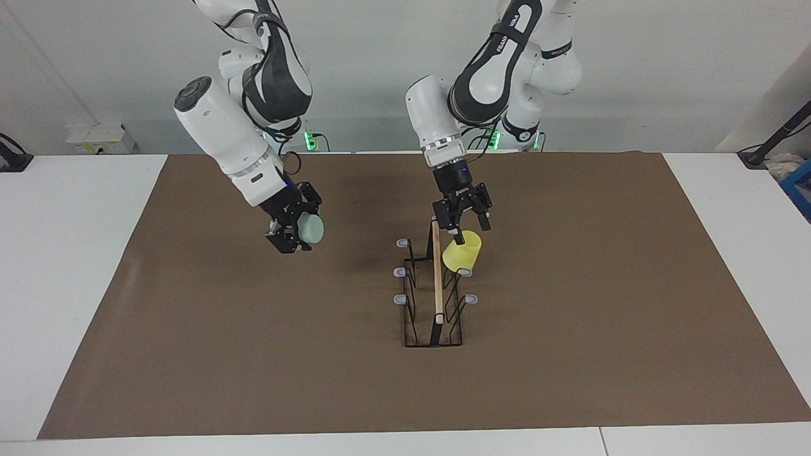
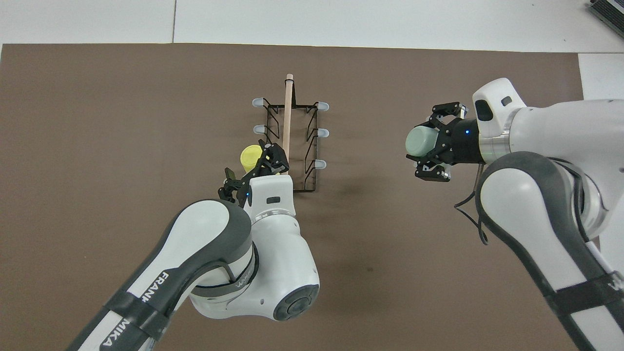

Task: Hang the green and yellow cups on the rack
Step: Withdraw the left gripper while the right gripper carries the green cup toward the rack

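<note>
The black wire rack [image 1: 436, 285] with its wooden bar stands mid-table; it also shows in the overhead view [image 2: 288, 122]. The yellow cup [image 1: 462, 251] hangs tilted on the rack's peg nearest the robots, on the left arm's side [image 2: 250, 156]. My left gripper [image 1: 467, 229] is open just above the yellow cup, one fingertip [image 1: 457, 239] at its top; in the overhead view it [image 2: 249, 165] partly covers the cup. My right gripper [image 1: 303, 232] is shut on the mint green cup [image 1: 312, 229] and holds it in the air beside the rack, toward the right arm's end [image 2: 418, 141].
A brown mat [image 1: 570, 354] covers most of the white table [image 1: 70, 266]. Five grey-tipped pegs of the rack are bare, such as one [image 1: 400, 299] on the right arm's side. A white socket box [image 1: 95, 137] lies at the table's robot-side edge.
</note>
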Motion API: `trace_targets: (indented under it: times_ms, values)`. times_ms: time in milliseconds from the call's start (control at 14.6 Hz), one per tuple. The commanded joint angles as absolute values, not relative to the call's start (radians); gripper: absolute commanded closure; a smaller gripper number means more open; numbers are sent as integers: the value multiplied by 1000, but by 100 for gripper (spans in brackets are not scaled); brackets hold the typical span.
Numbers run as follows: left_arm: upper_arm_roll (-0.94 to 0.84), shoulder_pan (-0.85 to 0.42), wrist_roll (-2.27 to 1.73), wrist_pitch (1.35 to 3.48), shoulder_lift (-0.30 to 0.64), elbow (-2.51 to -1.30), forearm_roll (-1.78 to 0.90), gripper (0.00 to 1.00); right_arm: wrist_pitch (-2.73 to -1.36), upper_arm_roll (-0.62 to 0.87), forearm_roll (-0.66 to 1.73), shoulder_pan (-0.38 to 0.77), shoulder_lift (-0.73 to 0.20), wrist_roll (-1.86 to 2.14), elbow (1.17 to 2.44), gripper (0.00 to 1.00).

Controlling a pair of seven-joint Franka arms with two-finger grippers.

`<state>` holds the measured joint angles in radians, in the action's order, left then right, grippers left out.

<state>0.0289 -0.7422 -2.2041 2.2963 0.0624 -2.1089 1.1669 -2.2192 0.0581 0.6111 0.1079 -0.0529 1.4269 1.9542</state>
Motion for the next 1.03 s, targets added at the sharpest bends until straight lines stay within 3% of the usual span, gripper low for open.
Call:
trace_targets:
  times_ms: [0,344,687,962]
  values:
    - [40,-750,-2162,2295,37,-2108,1131,0,-2229,67,773,97,-6,1534,2008,100]
    - [51,-677,-1838,2292,26,-2026,958,0,-2197,67,1110,49,49,1771,2095,100]
    - [51,-499,-1457,2359,18,-1974,763,0,-2118,66,1437,11,71,2029,2180,100]
    - [51,-367,-1089,2402,5,-1971,557,0,-2123,68,1769,86,34,2204,2255,100]
